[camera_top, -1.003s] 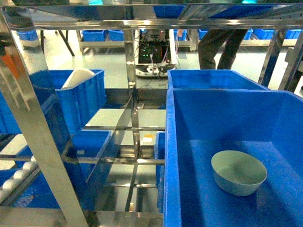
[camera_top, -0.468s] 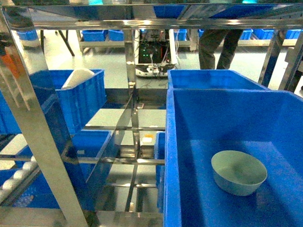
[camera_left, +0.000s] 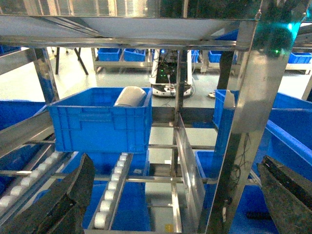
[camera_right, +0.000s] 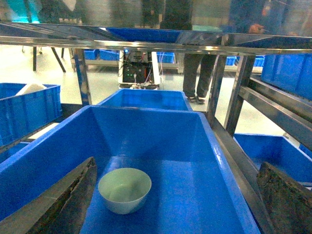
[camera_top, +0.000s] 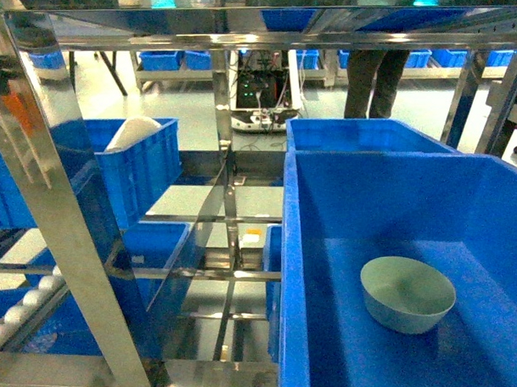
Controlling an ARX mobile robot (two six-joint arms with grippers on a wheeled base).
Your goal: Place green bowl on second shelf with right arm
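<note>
The green bowl stands upright on the floor of a large blue bin at the right of the rack. In the right wrist view the green bowl lies just right of my left finger, low in the bin. My right gripper is open and wide, with nothing held. The left gripper is open too and faces the rack. White roller tracks mark the second shelf, which carries a blue crate. Neither gripper shows in the head view.
A slanted steel post crosses the left foreground. A steel upright stands close to my left gripper. A second blue bin sits behind the bowl's bin. A white domed object rests in the crate. A person stands behind the rack.
Only the person's legs behind the rack have shifted a little. The bowl and the bins stand as before.
</note>
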